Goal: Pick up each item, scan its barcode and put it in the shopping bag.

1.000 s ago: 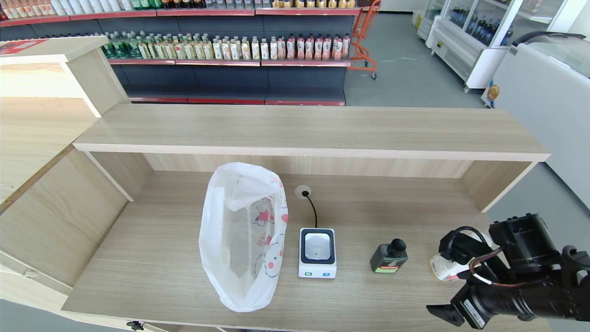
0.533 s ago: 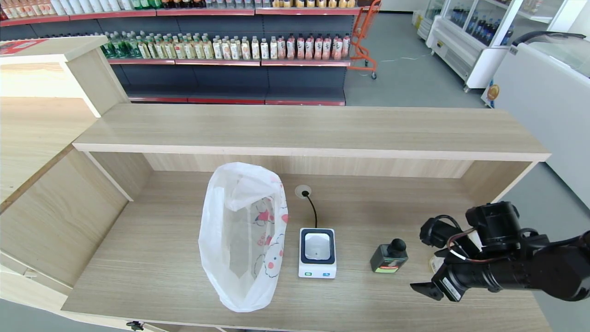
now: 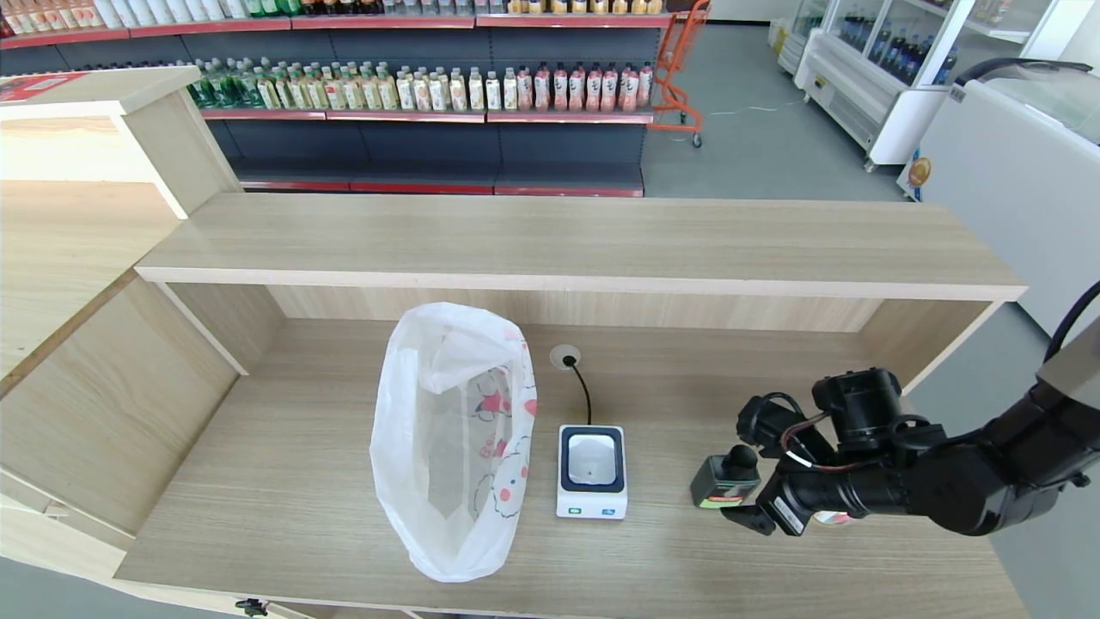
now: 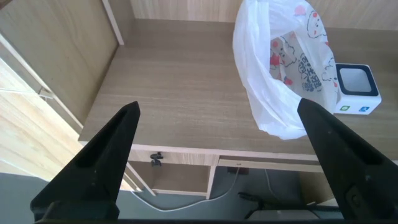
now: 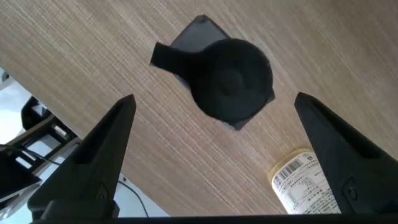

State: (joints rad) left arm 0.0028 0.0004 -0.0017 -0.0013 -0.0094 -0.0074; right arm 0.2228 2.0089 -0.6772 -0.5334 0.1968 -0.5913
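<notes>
Left gripper (image 4: 217, 106) is hanging above the near left edge of the wooden counter (image 3: 284, 490), fingers spread wide, gripping nothing.

Shopping bag (image 3: 455, 438), thin white plastic with a cartoon print, is standing open on the counter left of centre.

Scanner (image 3: 591, 471), a white box with a dark-framed window facing up, is sitting just right of the bag. A black cable (image 3: 583, 387) is running from it back to a round hole in the counter.

Small dark bottle (image 3: 720, 488) with a round black cap is standing upright, right of the scanner and apart from it.

Right gripper (image 5: 214, 98) is down low at the bottle, fingers parted wide to either side, nothing between them touching.

A white item with a barcode label (image 5: 305, 180) is lying on the counter near the bottle, largely hidden under the right arm in the head view.
</notes>
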